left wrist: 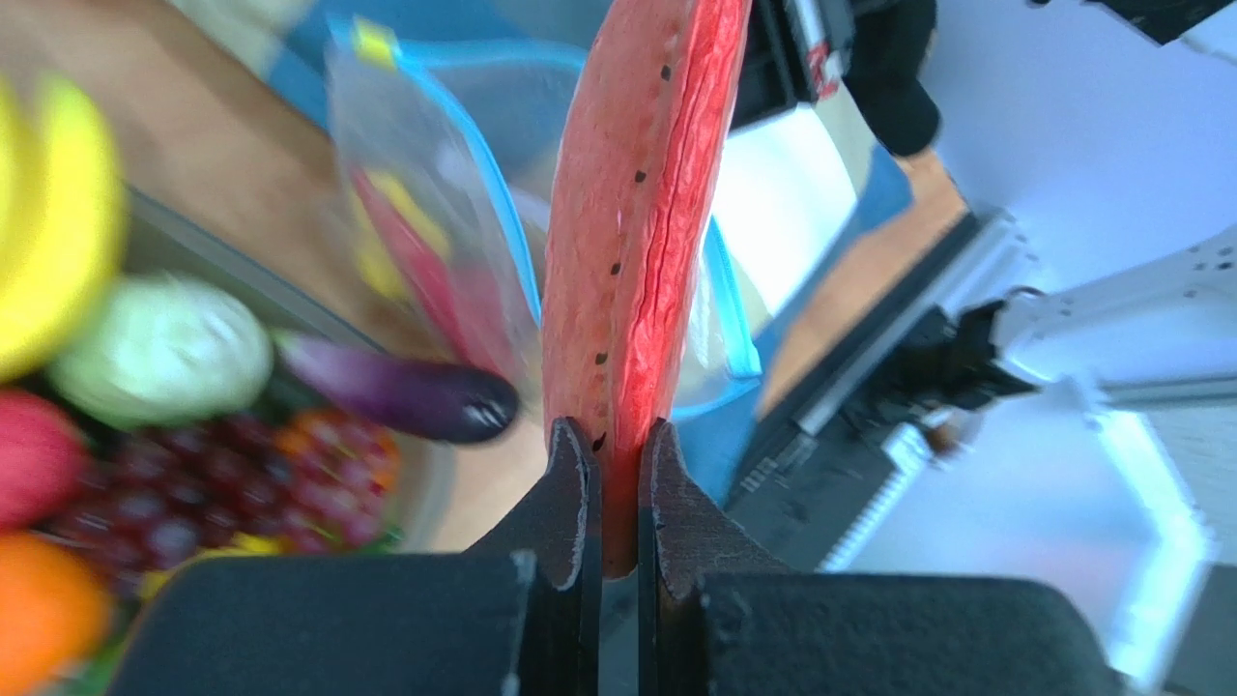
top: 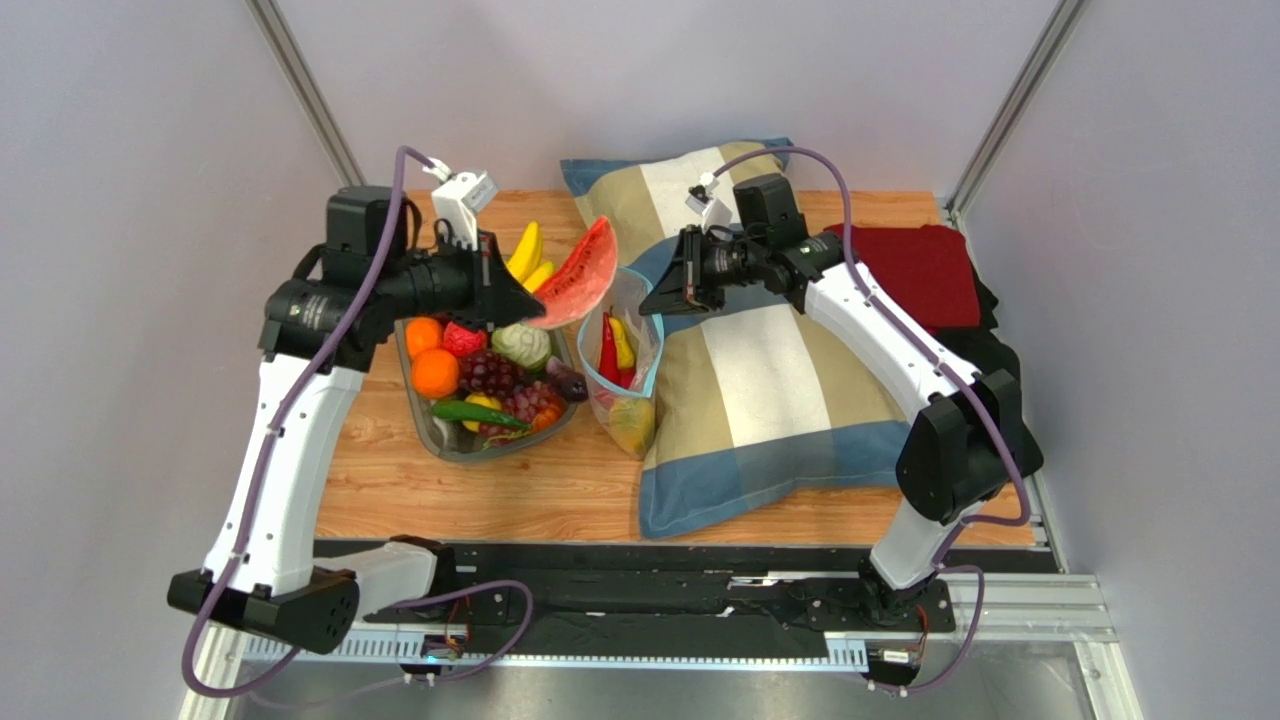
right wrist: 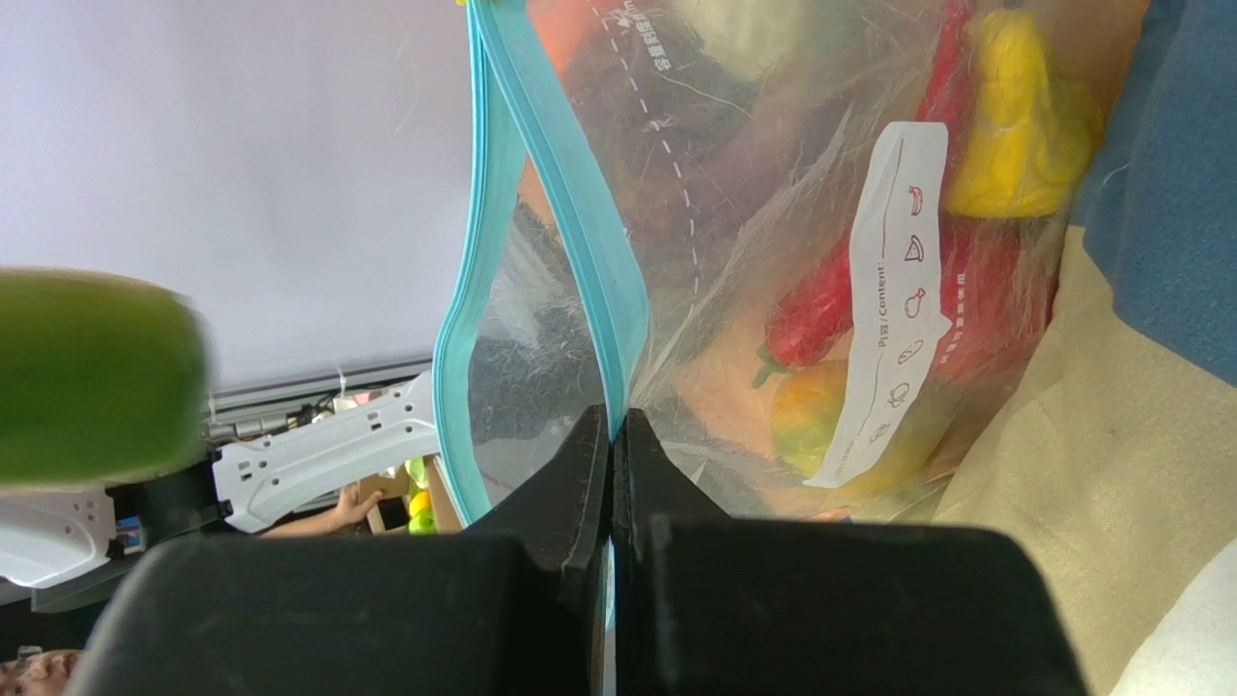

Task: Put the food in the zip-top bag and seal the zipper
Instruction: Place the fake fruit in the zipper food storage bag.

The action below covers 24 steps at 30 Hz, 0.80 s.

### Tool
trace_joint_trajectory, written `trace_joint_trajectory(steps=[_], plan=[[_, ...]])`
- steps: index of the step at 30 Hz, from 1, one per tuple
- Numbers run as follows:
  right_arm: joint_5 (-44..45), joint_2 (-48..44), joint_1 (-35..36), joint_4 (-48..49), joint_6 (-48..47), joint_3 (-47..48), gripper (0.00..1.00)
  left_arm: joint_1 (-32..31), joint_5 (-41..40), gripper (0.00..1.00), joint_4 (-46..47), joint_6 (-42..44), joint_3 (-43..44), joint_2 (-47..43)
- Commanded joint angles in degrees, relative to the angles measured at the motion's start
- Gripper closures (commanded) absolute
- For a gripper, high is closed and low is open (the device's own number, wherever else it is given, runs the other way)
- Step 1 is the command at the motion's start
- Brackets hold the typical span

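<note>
Between the dish (top: 436, 444) and the pillow (top: 766, 375), the floppy zip-top bag (top: 624, 383) stands open, its zipper (right wrist: 487, 145) edge pinched by the closed right fingers (right wrist: 595, 453), while the left fingers (left wrist: 584, 476) clamp the stiff, glossy, probably light and slippery watermelon slice (left wrist: 639, 218) by its narrow tip.

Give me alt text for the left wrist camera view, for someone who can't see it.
The left gripper is shut on a red toy watermelon slice, in front of the open, clear plastic zip-top bag. Blurred toy fruit lies at left.
</note>
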Motion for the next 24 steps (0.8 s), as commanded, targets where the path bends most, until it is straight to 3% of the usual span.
trace_joint_trajectory(steps=[1, 10, 19, 24], plan=[[3.59, 0.02, 0.42, -0.03, -1.29, 2.45, 1.0, -0.81, 7.36, 1.0, -1.55, -17.38, -5.76, 1.42], [7.99, -0.06, 2.79, -1.79, -2.52, 4.82, 1.0, -2.39, 13.09, 1.0, -5.24, -24.61, -12.09, 5.9], [13.7, -2.7, 5.68, -3.19, -7.17, 5.96, 1.0, -0.2, 7.3, 1.0, -6.91, -29.62, -13.15, 7.49], [12.57, -2.97, 6.83, -2.76, -7.0, 5.87, 1.0, -0.45, 1.16, 1.0, -5.95, -30.59, -8.59, 9.68]])
